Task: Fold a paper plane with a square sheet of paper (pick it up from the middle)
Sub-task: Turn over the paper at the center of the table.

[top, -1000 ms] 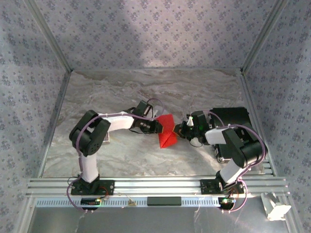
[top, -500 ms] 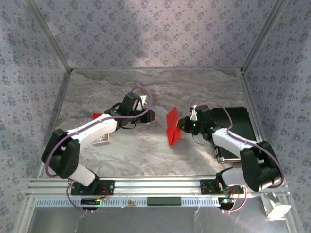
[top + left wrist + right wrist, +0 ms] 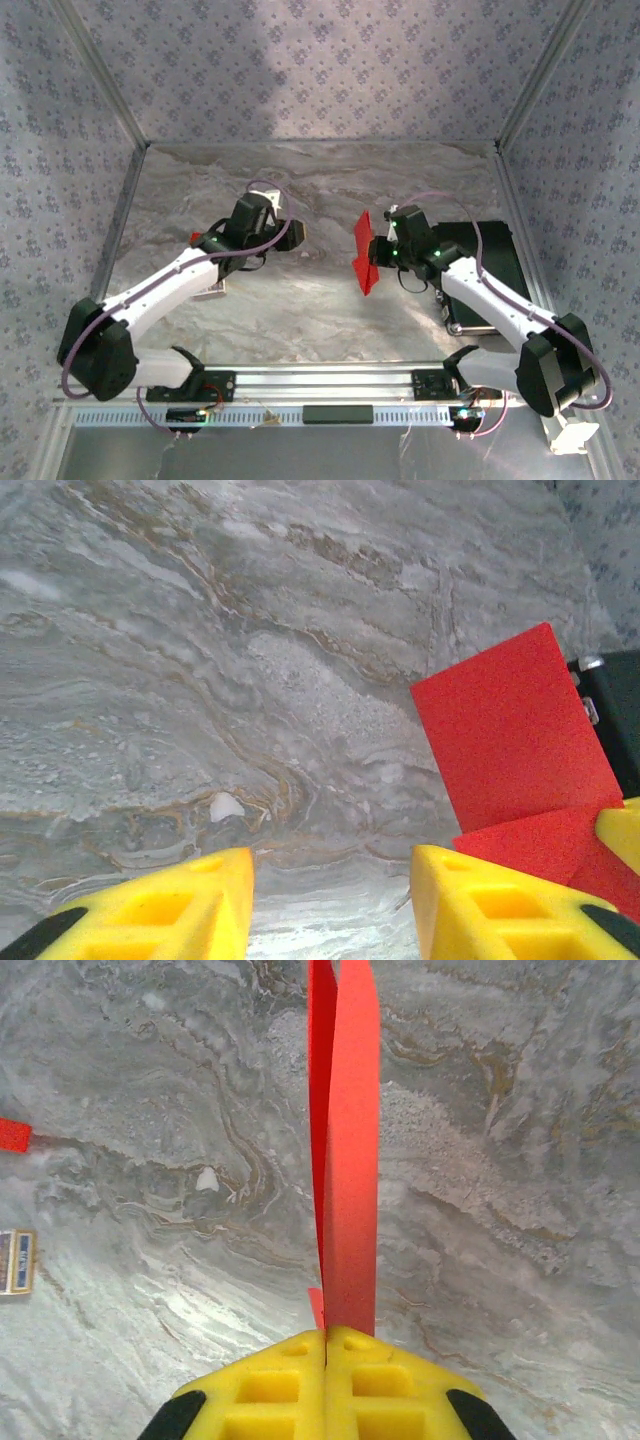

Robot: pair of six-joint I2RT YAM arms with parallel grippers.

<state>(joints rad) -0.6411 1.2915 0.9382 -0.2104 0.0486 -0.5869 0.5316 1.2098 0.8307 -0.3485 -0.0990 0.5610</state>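
Two layers of folded red paper (image 3: 350,1160) stand pinched in my right end effector (image 3: 326,1338) — likely light, floppy, crease-prone; my left end effector (image 3: 332,885) gapes empty — I'd grip near the fold.

red paper sheet (image 3: 350,1160): thin paper, matt, faintly grainy | table top (image 3: 200,630): marbled grey, smooth, slight sheen | right gripper fingers (image 3: 295,1352): yellow plastic, matt | front rail (image 3: 320,380): ribbed bare metal

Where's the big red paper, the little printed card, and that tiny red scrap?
big red paper (image 3: 352,1140): right wrist view, on its broad upright flap.
printed card (image 3: 17,1260): right wrist view, on its face.
tiny red scrap (image 3: 13,1134): right wrist view, on its visible end.
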